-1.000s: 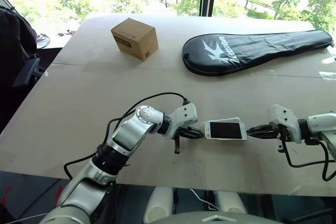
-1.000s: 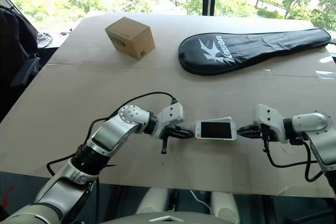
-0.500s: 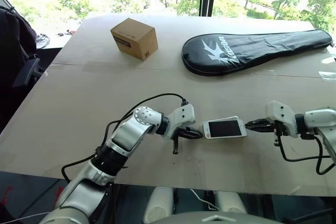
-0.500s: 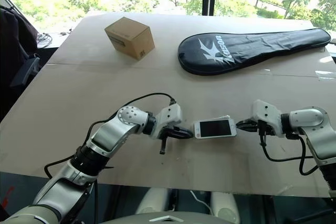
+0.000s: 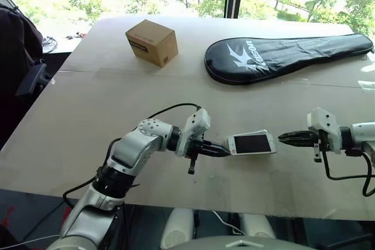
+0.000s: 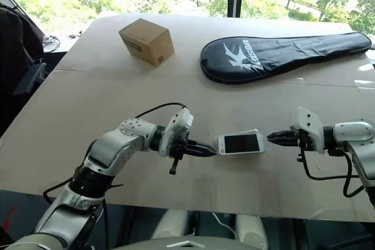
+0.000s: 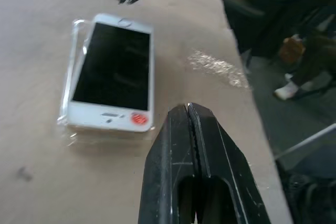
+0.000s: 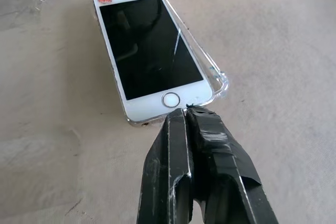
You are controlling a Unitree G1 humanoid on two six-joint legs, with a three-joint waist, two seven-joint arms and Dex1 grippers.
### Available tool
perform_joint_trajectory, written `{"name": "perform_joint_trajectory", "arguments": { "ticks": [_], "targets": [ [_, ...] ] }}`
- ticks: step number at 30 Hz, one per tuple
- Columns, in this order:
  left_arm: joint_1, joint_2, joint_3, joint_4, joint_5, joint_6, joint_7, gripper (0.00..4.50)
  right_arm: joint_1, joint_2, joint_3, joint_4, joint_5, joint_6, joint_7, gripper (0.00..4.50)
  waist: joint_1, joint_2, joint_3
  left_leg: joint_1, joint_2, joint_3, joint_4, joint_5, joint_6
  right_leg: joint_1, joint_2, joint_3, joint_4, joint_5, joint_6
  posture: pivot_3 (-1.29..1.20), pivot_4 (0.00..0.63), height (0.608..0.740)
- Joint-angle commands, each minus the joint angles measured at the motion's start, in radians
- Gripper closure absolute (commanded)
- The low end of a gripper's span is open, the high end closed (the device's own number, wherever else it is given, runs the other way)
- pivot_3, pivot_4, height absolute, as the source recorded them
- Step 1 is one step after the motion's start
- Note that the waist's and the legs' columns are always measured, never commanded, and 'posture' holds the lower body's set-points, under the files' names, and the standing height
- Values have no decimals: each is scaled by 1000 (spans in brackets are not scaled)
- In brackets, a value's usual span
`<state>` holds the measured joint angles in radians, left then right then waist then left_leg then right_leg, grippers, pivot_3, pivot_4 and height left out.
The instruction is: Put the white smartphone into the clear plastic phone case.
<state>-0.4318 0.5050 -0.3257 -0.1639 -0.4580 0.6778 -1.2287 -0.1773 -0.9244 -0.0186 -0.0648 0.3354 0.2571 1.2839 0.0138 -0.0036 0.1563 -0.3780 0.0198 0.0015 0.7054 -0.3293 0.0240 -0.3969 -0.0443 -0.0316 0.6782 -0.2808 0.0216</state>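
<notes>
Phone lying askew on case, not yet seated.
White smartphone (image 8: 148, 56) rests screen-up on the clear plastic phone case (image 8: 212, 74), near table (image 5: 88, 121) edge, one case rim jutting out. Left gripper (image 5: 224, 151) and right gripper (image 5: 283, 137), both pinched closed and empty, flank its ends, probably to nudge it square.

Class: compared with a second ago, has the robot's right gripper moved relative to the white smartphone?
Yes. The right gripper, shut, has backed off to the right: its tip was almost at the white smartphone, and bare table now shows between them.
</notes>
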Motion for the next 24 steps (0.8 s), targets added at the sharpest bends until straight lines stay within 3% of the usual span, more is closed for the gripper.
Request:
{"name": "perform_joint_trajectory", "arguments": {
  "ticks": [1, 9, 15, 20, 24],
  "targets": [
    [12, -64, -5, 45, -3, -24, 45, 4500, 20, -7, -30, -44, 14, -5, -10, 4440, 0, 0, 0, 0, 0, 0, 0, 0, 0, 0, 0, 0, 0, 0, 0, 0, 150, 738],
    [33, -176, -43, 226, 99, -177, 113, 4500, 73, -38, -62, -101, 38, 23, -11, 4440, 0, 0, 0, 0, 0, -1, 0, 0, 0, 0, 1, -1, 0, 0, 0, 0, 150, 738],
    [45, -165, -116, 358, 235, -295, 137, 4500, 91, -47, -74, -123, 45, 41, -22, 4440, 2, 1, -2, 2, 0, -1, 0, 0, 0, 3, 0, -1, 0, 0, 0, 0, 150, 738],
    [57, -162, -119, 339, 234, -301, 134, 4500, 78, -29, -51, -126, 37, 44, -44, 4440, 0, 0, -2, 18, -1, -1, -2, -3, 4, 19, 0, -1, -3, 0, 0, 0, 150, 738],
    [45, -166, -79, 270, 198, -287, 142, 4500, 42, -4, -35, -101, 33, 25, -47, 4440, 0, 0, -2, 19, -1, -1, -2, -3, 5, 19, 0, -1, -2, 0, 0, 0, 150, 738]
  ]
}}
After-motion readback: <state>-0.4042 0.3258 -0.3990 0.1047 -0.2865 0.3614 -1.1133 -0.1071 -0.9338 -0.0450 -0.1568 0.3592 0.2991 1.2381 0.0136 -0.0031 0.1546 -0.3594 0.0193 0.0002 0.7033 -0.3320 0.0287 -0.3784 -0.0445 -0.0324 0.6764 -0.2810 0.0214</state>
